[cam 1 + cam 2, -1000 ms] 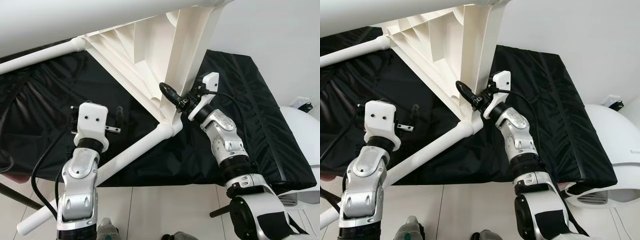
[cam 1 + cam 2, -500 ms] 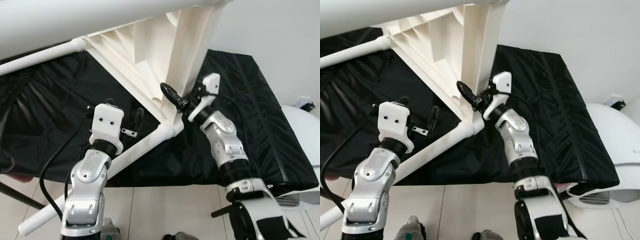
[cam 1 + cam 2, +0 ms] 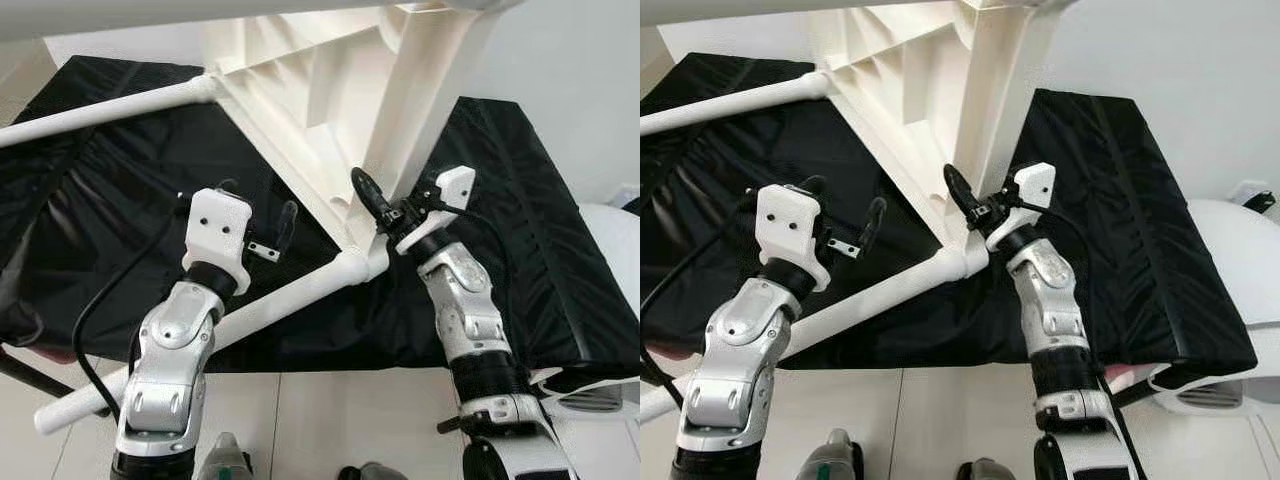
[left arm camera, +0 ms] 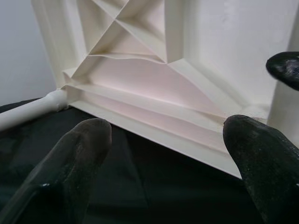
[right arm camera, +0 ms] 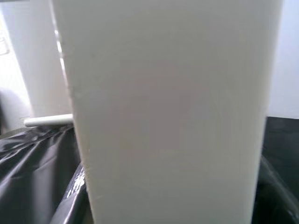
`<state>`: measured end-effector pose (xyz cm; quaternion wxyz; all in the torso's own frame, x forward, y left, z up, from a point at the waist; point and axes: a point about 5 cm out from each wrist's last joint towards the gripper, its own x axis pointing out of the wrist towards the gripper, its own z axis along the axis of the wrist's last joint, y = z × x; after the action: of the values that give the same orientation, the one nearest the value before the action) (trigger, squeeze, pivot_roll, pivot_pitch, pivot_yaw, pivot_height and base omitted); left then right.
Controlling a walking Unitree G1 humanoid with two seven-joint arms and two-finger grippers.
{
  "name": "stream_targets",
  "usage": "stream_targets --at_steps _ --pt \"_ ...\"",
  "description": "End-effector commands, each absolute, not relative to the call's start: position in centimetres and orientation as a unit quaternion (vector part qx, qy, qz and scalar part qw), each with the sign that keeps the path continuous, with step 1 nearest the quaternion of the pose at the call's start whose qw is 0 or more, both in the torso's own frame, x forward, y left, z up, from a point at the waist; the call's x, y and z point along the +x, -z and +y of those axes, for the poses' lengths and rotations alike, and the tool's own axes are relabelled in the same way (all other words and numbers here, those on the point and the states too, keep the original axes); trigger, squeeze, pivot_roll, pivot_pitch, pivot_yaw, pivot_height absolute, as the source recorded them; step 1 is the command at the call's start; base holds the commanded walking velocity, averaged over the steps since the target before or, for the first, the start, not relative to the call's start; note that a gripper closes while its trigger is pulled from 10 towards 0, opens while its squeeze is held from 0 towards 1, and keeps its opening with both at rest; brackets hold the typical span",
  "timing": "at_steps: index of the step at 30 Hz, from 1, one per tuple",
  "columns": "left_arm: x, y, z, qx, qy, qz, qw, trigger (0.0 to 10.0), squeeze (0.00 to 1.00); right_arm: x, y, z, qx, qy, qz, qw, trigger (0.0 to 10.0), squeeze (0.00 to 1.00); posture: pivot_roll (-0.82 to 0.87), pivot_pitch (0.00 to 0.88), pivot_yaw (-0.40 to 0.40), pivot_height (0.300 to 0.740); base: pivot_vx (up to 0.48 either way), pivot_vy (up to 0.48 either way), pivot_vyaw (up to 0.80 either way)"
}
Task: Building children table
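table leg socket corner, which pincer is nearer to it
Right. The right pincer is at the white tabletop edge just above the leg socket corner; the left pincer hovers apart over the black cloth.

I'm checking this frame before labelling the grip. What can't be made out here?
- Right gripper: one finger shows against the white table; the table's edge hides the other, so its hold is unclear.
- Right wrist view: a blurred white panel blocks the fingers.
- Tabletop: cut off by the top edge in the eye views.
- Long white leg: the left arm covers part.
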<state>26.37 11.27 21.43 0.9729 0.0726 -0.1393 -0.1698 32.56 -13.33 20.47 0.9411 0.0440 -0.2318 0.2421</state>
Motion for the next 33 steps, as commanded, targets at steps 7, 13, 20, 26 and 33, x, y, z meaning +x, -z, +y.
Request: stream_targets --at_steps 7,13,20,26,33 --pt "26.6 -21.1 9.9 0.072 0.267 -0.124 0.953 10.0 0.00 30.2 -22.1 -18.4 0.002 -0.084 -0.284 0.955 0.0 0.00 -0.04 0.116 0.057 0.740 0.000 0.000 0.00" --pt "26.9 -21.2 9.6 0.067 0.276 -0.122 0.951 10.0 0.00 29.3 -21.8 -20.6 -0.030 0.000 -0.276 0.961 0.0 0.00 -0.06 0.126 0.075 0.740 0.000 0.000 0.00" --pt "27.1 -21.3 9.4 0.065 0.283 -0.123 0.949 10.0 0.00 28.8 -21.1 -21.4 -0.036 0.052 -0.257 0.964 0.0 0.00 -0.06 0.129 0.074 0.740 0.000 0.000 0.00" --pt "27.2 -21.4 9.7 0.063 0.274 -0.122 0.952 10.0 0.00 29.3 -20.6 -19.6 -0.007 -0.003 -0.233 0.973 10.0 0.00 -0.05 0.132 0.065 0.740 0.000 0.000 0.00" --pt "27.3 -21.5 10.1 0.062 0.254 -0.122 0.958 10.0 0.00 30.0 -20.6 -18.4 0.002 -0.069 -0.215 0.974 10.0 1.00 -0.03 0.134 0.045 0.740 0.000 0.000 0.00"
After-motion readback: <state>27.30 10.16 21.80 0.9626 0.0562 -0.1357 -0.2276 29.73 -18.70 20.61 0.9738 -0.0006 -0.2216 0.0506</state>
